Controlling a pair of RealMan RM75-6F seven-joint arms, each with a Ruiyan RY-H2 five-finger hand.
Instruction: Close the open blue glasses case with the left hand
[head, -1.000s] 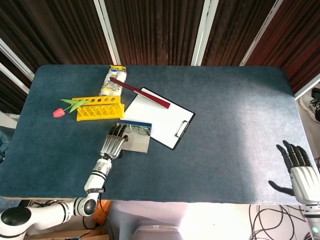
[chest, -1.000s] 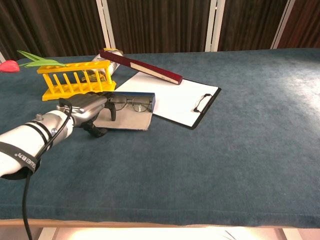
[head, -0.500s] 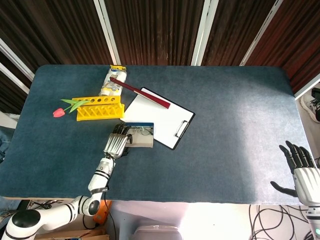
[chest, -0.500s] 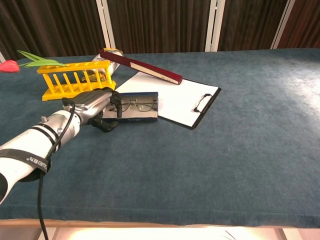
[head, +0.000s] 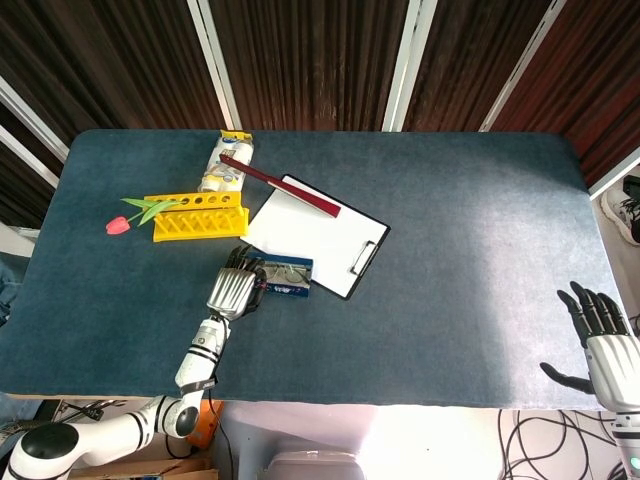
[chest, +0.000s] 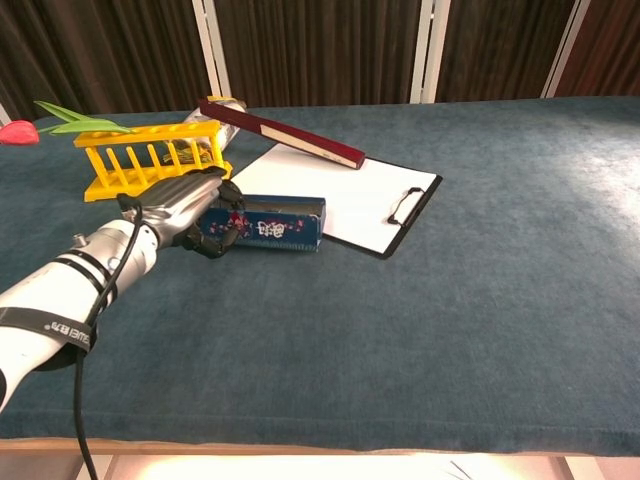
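- Here the left hand (chest: 185, 205) is shown at the left end of the blue glasses case (chest: 268, 230), with its curled fingers (chest: 222, 228) laid over that end and on the lid; whether the case is gripped or only pressed cannot be told.
- In the head view the same left hand (head: 233, 291) is seen palm-down, and the blue glasses case (head: 288, 280) extends rightward from under the fingertips.
- The lid is raised nearly upright in the chest view, its patterned blue outer face turned toward the camera; in the head view a narrow gap is left along the far edge, through which the glasses (head: 285, 269) are visible.
- The case lies in the left-centre area of the blue table (chest: 480, 300), its right end just beside the near-left edge of the clipboard (chest: 345, 200).
- A yellow rack (chest: 148, 155) stands beyond the hand, near but apart from it; a tulip (chest: 22, 131) projects from the rack's left end.
- A dark red book (chest: 285, 133) is propped at a tilt, its lower end resting on the clipboard's far edge.
- Open cloth is shown in front of the case to the near table edge, and to the right of the clipboard.
- The right hand (head: 600, 335) is held off the table's near-right corner, fingers spread, nothing in it.
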